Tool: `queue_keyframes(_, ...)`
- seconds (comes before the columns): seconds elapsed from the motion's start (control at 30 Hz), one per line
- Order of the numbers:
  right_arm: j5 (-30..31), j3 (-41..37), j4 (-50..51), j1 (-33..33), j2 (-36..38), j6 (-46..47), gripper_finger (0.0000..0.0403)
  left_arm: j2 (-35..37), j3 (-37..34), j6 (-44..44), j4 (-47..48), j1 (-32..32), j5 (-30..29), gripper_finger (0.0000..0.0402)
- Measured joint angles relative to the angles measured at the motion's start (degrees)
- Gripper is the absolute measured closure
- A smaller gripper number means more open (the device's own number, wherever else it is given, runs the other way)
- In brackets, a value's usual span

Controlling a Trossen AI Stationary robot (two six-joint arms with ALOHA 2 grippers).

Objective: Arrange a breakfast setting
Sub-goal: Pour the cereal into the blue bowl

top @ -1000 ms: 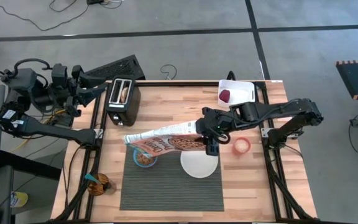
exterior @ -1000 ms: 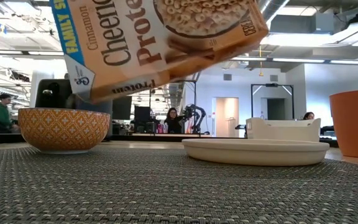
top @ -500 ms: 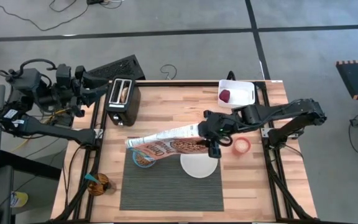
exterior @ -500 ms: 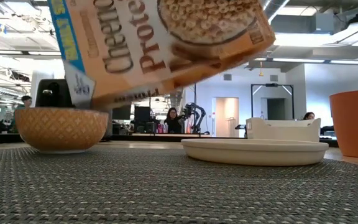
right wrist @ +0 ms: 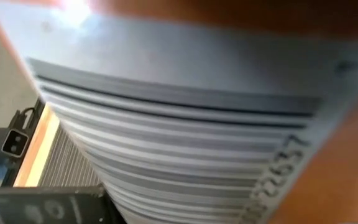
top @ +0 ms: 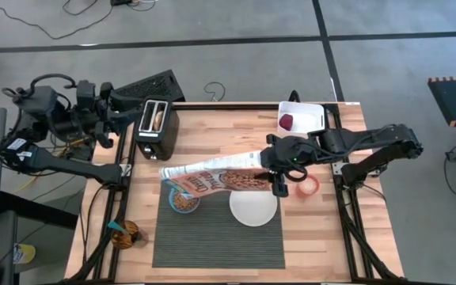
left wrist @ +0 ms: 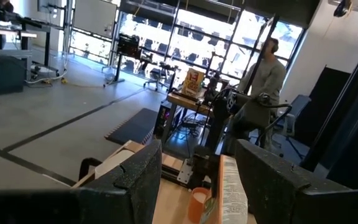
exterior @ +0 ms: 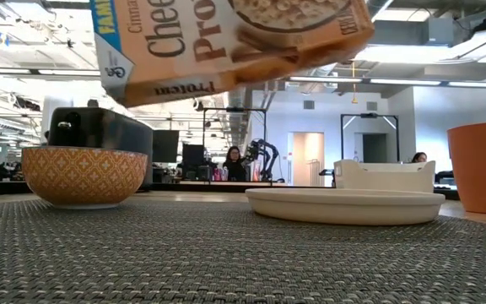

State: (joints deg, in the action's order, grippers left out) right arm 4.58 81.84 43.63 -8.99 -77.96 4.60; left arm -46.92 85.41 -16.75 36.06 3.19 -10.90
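My right gripper (top: 279, 170) is shut on an orange cereal box (top: 212, 179), which is above the placemat and also shows in the low view (exterior: 226, 42). The box's low end hangs above a small bowl (top: 184, 202), blue-rimmed and orange-patterned outside (exterior: 83, 175). The bowl and a round white plate (top: 253, 208) rest on the dark grey ribbed placemat (top: 212, 237). A tan bagel (top: 158, 119) sticks in the black toaster (top: 155, 131). A dark-red fruit (top: 287, 122) lies in the white container (top: 307, 116). My left gripper (left wrist: 197, 180) is open, off the table's far left corner. My right gripper holds the cereal box by its right-hand end (top: 258, 169), pinched between the two fingers, which slant down from the table's right. The barcode panel (right wrist: 197, 124) fills the wrist view. The box is lifted clear and slopes down to its left end (exterior: 133, 80).
An orange cup (top: 307, 185) stands right of the plate, close to my right gripper. A cup holding the blue-handled spoon (top: 123, 232) stands at the near left, beside the placemat. Bare wood lies at the table's right and near right.
My right gripper has gone a little toward the table's right edge with the cereal box. The box's left end first dipped to the bowl's rim and has since risen clear above it. My left arm has barely moved.
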Motion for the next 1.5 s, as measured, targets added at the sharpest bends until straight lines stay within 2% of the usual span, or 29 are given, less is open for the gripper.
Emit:
queue_keyframes(0.13, 0.02, -1.05, -1.62, 0.03, 0.00, -0.13, 0.0221, 0.06, 0.00, -0.04, -0.01, 0.00, 0.00, 0.0212)
queue_keyframes(0.67, -0.10, -20.40, -20.64, -0.98, 7.11, 6.49, 0.0221, 0.02, 0.00, -0.38, -0.01, 0.01, 0.00, 0.0212)
queue_keyframes(1.3, -0.13, -36.75, -39.09, -1.51, 12.00, 6.11, 0.0221, -0.92, 0.00, -0.28, 0.24, 0.01, 0.15, 0.0212)
queue_keyframes(1.5, -0.09, -38.29, -38.76, -1.49, 15.50, 6.43, 0.0221, -2.43, 0.00, -0.22, 0.25, -0.01, 0.43, 0.0212)
